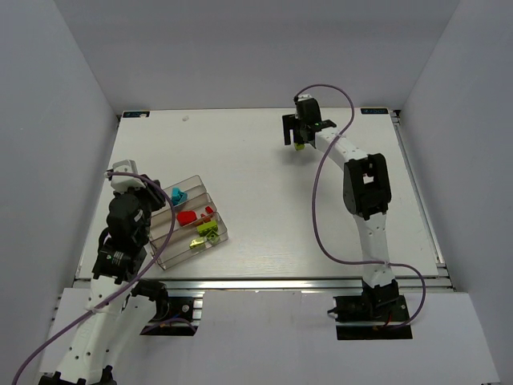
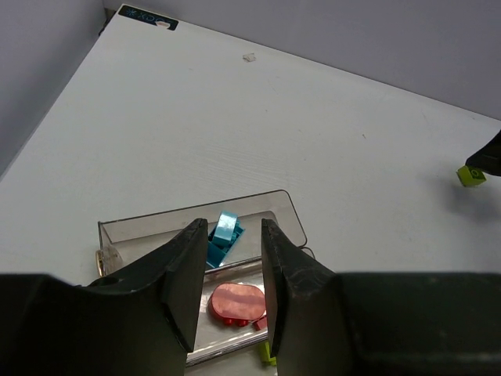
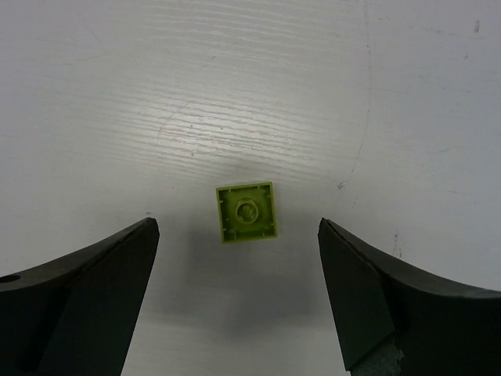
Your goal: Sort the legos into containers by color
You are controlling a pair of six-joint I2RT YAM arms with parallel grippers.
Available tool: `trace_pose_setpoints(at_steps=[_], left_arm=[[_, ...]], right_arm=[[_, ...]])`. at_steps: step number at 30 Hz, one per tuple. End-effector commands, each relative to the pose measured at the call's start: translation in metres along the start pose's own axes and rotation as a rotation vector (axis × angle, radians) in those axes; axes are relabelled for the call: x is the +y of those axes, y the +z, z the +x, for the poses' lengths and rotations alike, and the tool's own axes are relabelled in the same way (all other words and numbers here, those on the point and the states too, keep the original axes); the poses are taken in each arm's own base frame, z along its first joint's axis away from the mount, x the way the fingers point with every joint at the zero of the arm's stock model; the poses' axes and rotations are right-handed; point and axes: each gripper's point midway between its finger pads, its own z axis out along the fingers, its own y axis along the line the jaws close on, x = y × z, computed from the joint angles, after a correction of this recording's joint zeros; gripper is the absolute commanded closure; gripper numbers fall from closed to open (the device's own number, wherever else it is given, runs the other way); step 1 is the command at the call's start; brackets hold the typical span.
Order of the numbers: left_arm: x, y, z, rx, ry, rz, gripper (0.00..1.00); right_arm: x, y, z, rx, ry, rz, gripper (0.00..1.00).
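Lime-green brick [image 3: 247, 213] lay upside down, well apart from the tray [image 2: 149, 229], so my right gripper [image 3: 237, 225] hung above it spread wide, ready to pinch. My left gripper [image 2: 233, 227] hovered over the tray, parted, empty.

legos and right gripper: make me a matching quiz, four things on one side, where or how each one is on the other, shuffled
Things:
1 cyan brick
2 big red brick
3 loose lime brick
4 right gripper

Places or states:
a on the bare table, outside the containers
b open wide, holding nothing
c far end trough of the containers
d trough beside the cyan brick's

Pairs: 1-c; 2-d; 3-a; 4-b
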Motion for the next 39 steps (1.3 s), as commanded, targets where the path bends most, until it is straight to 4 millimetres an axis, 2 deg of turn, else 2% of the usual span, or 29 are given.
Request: trace_pose_setpoints(at_steps=[1, 5, 11, 20, 23, 24, 25, 26, 27, 28, 29, 30, 31, 32, 33, 34, 35, 36, 37, 38, 39], left_arm=[[-0.003, 0.001, 0.000, -0.003, 0.010, 0.015, 0.56], [-0.004, 0.002, 0.000, -0.001, 0.012, 0.021, 0.56], [-0.005, 0.003, 0.002, 0.008, 0.015, 0.022, 0.56], [-0.003, 0.003, 0.003, 0.008, 0.017, 0.012, 0.57], [0.000, 0.004, 0.003, 0.011, 0.018, 0.002, 0.56], [0.000, 0.004, 0.003, 0.011, 0.018, 0.002, 0.57], [0.000, 0.005, 0.004, 0.012, 0.018, 0.002, 0.57], [-0.001, 0.004, 0.003, 0.011, 0.018, 0.002, 0.57], [-0.001, 0.005, 0.004, 0.015, 0.019, 0.002, 0.56], [0.000, 0.005, 0.004, 0.013, 0.019, 0.001, 0.57], [-0.001, 0.005, 0.003, 0.012, 0.018, 0.002, 0.57], [-0.001, 0.005, 0.004, 0.014, 0.017, 0.003, 0.57], [-0.001, 0.004, 0.003, 0.011, 0.016, 0.002, 0.57], [-0.001, 0.005, 0.003, 0.012, 0.018, 0.003, 0.57], [-0.001, 0.004, 0.003, 0.011, 0.016, 0.005, 0.57], [-0.002, 0.004, 0.003, 0.011, 0.017, 0.010, 0.57], [-0.002, 0.004, 0.003, 0.011, 0.015, 0.010, 0.57], [-0.003, 0.004, 0.002, 0.006, 0.013, 0.013, 0.57], [-0.002, 0.004, 0.002, 0.006, 0.015, 0.013, 0.57], [-0.003, 0.003, 0.002, 0.008, 0.014, 0.014, 0.57], [-0.002, 0.003, 0.000, 0.002, 0.013, 0.012, 0.57]], right_arm=[[-0.012, 0.006, -0.017, -0.035, 0.038, 0.045, 0.12], [-0.009, 0.015, -0.014, -0.031, 0.037, 0.023, 0.15], [-0.008, 0.032, 0.004, 0.014, 0.017, -0.021, 0.23], [-0.010, 0.043, 0.015, 0.039, 0.012, -0.046, 0.31], [-0.012, 0.042, 0.013, 0.035, 0.013, -0.049, 0.47], [-0.012, 0.039, 0.010, 0.027, 0.007, -0.051, 0.61], [-0.013, 0.039, 0.015, 0.036, 0.004, -0.051, 0.71], [-0.014, 0.031, 0.006, 0.015, 0.000, -0.052, 0.81], [-0.008, 0.025, -0.003, -0.017, -0.023, -0.072, 1.00], [-0.005, 0.019, -0.006, -0.035, -0.032, -0.092, 1.00], [-0.001, 0.000, -0.006, -0.046, -0.041, -0.131, 1.00], [0.023, -0.016, -0.008, -0.072, -0.104, -0.284, 1.00], [0.036, -0.049, -0.033, -0.165, -0.152, -0.380, 1.00], [0.057, -0.064, -0.007, -0.139, -0.214, -0.536, 1.00], [0.099, -0.110, 0.004, -0.214, -0.378, -0.892, 1.00], [0.110, -0.149, 0.013, -0.236, -0.439, -1.042, 1.00], [0.120, -0.170, 0.034, -0.228, -0.480, -1.171, 1.00], [0.135, -0.201, 0.045, -0.263, -0.518, -1.335, 1.00], [0.149, -0.218, 0.063, -0.291, -0.627, -1.410, 1.00], [0.155, -0.223, 0.068, -0.299, -0.658, -1.433, 1.00], [0.158, -0.219, 0.073, -0.281, -0.699, -1.409, 1.00]])
